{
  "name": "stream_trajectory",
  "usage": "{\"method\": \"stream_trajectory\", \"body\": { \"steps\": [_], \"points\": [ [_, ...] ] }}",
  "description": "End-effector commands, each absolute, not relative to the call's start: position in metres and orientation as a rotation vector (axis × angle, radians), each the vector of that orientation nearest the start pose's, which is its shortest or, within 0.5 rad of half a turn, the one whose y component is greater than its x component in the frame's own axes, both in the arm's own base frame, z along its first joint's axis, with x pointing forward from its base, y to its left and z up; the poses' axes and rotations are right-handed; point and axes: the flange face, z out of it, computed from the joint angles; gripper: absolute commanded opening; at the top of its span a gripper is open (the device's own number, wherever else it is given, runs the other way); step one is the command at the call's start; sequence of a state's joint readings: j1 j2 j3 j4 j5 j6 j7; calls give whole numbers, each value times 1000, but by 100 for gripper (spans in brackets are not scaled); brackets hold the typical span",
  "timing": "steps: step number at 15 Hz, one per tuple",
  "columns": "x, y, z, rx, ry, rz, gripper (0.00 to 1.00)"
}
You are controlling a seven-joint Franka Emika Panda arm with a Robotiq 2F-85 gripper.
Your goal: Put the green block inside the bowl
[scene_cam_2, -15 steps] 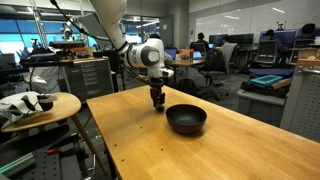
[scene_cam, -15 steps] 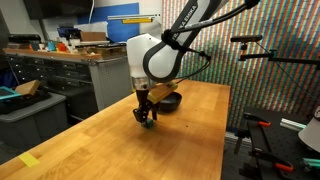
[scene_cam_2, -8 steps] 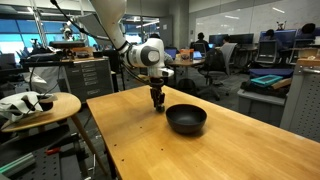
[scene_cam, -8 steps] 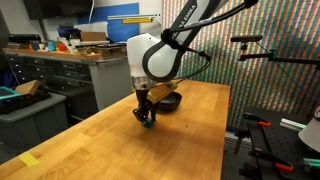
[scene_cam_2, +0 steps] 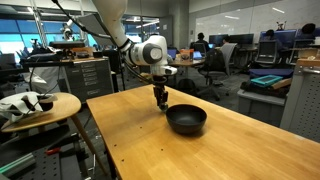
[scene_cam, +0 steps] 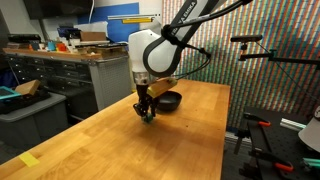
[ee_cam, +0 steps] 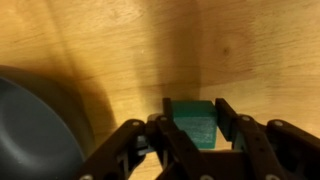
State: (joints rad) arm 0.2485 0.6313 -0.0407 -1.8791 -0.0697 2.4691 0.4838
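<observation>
My gripper (ee_cam: 193, 135) is shut on the green block (ee_cam: 193, 120), a small dark green cube held between both fingers just above the wooden table. The black bowl (ee_cam: 30, 130) lies close beside it, at the left edge of the wrist view. In both exterior views the gripper (scene_cam: 147, 115) (scene_cam_2: 160, 103) points straight down with the cube at its tips, a short way from the bowl (scene_cam: 168, 100) (scene_cam_2: 186, 119). The bowl looks empty.
The wooden table (scene_cam: 120, 145) (scene_cam_2: 150, 150) has edges on all sides. A yellow piece of tape (scene_cam: 29, 160) lies near one corner. A round side table (scene_cam_2: 35, 108) with objects stands beside it. Cabinets and desks stand further off.
The gripper has risen slightly with the green block in it and shifted a little toward the bowl. The bowl has not moved.
</observation>
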Motion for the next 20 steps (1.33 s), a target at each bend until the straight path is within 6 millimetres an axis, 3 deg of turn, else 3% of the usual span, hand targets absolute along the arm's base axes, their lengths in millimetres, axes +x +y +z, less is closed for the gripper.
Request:
{"method": "stream_trajectory", "body": {
  "steps": [1, 7, 13, 17, 20],
  "points": [
    [622, 106, 202, -3182, 383, -35, 21],
    [630, 55, 251, -3152, 505, -147, 21],
    [623, 4, 290, -3140, 615, -224, 21],
    [610, -22, 295, -3145, 683, -219, 21],
    [599, -32, 282, -3152, 703, -173, 21]
  ]
}}
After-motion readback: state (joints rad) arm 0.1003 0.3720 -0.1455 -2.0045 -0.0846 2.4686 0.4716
